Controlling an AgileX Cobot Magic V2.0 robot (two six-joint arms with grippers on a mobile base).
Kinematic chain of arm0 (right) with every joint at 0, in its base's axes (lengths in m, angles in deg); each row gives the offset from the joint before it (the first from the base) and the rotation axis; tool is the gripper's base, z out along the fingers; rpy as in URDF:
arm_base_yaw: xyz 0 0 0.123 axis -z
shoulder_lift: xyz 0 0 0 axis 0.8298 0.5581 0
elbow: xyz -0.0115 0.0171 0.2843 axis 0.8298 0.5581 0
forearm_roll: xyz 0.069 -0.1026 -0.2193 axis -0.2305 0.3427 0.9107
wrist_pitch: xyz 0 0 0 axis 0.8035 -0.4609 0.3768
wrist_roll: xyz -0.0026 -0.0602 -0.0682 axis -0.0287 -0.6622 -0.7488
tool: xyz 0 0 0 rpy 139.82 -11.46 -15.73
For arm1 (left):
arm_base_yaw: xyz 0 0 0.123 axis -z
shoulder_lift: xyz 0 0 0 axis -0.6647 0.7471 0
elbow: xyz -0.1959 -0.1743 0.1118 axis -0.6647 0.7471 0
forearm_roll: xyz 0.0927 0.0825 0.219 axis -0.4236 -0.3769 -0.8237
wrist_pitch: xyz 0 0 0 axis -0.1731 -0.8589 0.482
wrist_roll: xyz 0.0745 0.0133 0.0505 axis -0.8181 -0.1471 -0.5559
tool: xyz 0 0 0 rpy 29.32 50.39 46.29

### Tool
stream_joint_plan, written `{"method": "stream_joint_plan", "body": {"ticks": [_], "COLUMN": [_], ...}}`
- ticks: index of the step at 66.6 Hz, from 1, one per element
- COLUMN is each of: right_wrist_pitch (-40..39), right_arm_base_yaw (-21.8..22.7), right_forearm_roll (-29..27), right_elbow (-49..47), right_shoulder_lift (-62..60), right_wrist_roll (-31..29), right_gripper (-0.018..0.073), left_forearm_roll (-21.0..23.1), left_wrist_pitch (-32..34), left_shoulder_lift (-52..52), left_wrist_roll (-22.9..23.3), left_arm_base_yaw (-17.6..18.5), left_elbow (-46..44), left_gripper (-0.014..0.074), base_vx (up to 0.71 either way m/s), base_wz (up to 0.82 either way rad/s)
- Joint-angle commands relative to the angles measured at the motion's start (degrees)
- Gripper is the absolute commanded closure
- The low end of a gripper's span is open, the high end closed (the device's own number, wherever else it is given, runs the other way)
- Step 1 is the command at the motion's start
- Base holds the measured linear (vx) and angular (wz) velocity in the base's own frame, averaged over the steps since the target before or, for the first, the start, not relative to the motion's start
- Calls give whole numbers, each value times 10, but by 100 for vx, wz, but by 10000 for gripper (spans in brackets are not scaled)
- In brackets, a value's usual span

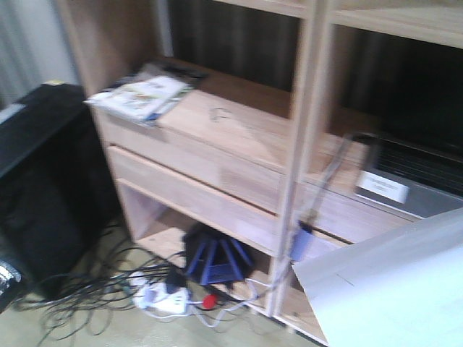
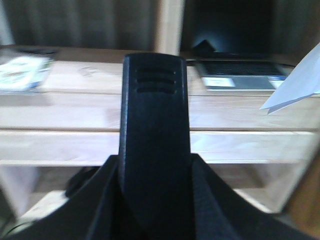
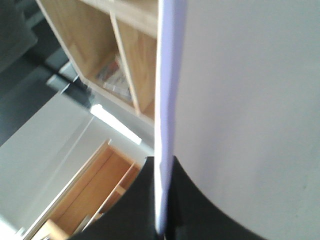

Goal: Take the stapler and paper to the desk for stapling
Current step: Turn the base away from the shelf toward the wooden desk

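- Small black desktop stapler [image 2: 155,110]: upright, clamped between the fingers of my left gripper [image 2: 154,172] (orange patch not visible from here).
- Plain white rectangular sheet of paper [image 3: 240,100]: one edge pinched in my right gripper [image 3: 162,200], the rest unsupported.
- Desk: not in view.
- Risk: held by one edge, the sheet could fold or slip in a quick swing.
- Risk: its free corner could snag the front edge of the light-wood shelf unit [image 1: 217,173], near the grey laptop [image 1: 412,181] at the right end.
- Room: open floor before the shelf, though tangled black cables [image 1: 87,289] at its foot threaten the base.
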State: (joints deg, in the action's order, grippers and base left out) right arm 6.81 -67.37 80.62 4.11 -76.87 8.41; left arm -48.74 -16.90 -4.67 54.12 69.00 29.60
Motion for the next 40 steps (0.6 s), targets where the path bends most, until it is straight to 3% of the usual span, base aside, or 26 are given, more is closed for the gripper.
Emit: {"method": "stream_joint_plan", "body": {"ticks": [1, 40], "right_wrist_pitch": [-35, -35], "right_arm_base_yaw": [-2, -2], "right_forearm_roll": [3, 3], "right_elbow": [-15, -15], "right_shoulder_lift": [6, 6], "right_wrist_roll": [-2, -2], "right_gripper": [561, 561], "left_forearm_roll": [9, 9], "left_wrist_pitch": [66, 66], "left_shoulder_lift": [9, 9], "left_wrist_roll": [3, 3], "left_arm_base_yaw": [2, 2], "left_elbow": [-17, -17], "left_gripper": [603, 603], "base_vx": [8, 10], "base_wz": [65, 74]}}
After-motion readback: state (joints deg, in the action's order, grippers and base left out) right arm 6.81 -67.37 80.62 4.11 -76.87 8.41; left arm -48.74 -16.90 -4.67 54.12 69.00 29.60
